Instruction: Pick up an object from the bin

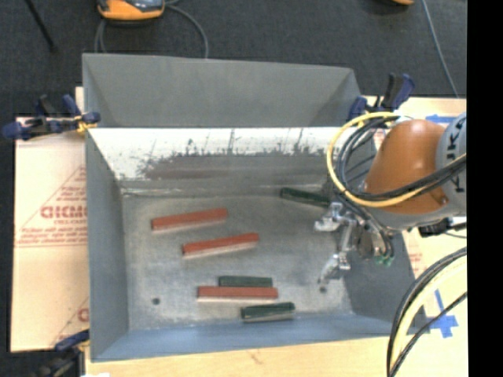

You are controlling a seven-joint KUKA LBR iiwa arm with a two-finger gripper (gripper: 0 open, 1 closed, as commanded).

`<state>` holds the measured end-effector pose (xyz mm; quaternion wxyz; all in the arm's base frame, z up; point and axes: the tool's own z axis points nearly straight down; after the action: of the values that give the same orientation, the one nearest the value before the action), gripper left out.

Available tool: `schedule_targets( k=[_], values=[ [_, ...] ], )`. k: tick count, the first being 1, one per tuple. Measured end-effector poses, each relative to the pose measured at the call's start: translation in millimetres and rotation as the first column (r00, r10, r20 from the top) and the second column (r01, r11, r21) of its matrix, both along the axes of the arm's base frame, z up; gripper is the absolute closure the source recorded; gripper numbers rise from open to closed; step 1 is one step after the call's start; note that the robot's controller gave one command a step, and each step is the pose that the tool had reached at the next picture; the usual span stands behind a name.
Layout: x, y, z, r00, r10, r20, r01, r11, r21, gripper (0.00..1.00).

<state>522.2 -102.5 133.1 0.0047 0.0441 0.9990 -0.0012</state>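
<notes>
The dark green bar (305, 197) nearest the gripper (336, 248) lies on the floor of the grey metal bin (104, 234), toward the far right corner. Its right end is hidden under the gripper's metal bracket near the looped cables (346, 144), so its full length cannot be seen. The gripper hangs just nearer than this bar, low over bare floor close to the right wall. Nothing shows inside it, and whether it stands open or closed cannot be told from its metal parts. Floor room is tight on its right, where the sloping wall rises, and open on its left as far as the middle of the bin. There two red-brown bars lie roughly parallel and slightly slanted: the far red-brown bar (189, 220) and, just nearer and further right, the middle red-brown bar (220, 246), apart from each other. Along the near wall three more lie close together: a short green bar (245, 281) just beside the near red-brown bar (236, 293), and a second green bar (267, 312) nearest the wall. A small dark speck (156, 301) sits toward the near left corner. The far wall is scratched and dark-streaked, with bare floor below it.
</notes>
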Motion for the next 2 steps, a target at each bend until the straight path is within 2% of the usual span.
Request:
schedule_targets(
  k=[1, 2],
  values=[
    [1.3, 59, -32, 0.999, -0.051, -0.006, 0.051, 0.999, 0.002, 0.00],
    [-12.8, 76, -29, 0.998, -0.068, -0.008, 0.068, 0.998, 0.005, 0.00]
  ],
)
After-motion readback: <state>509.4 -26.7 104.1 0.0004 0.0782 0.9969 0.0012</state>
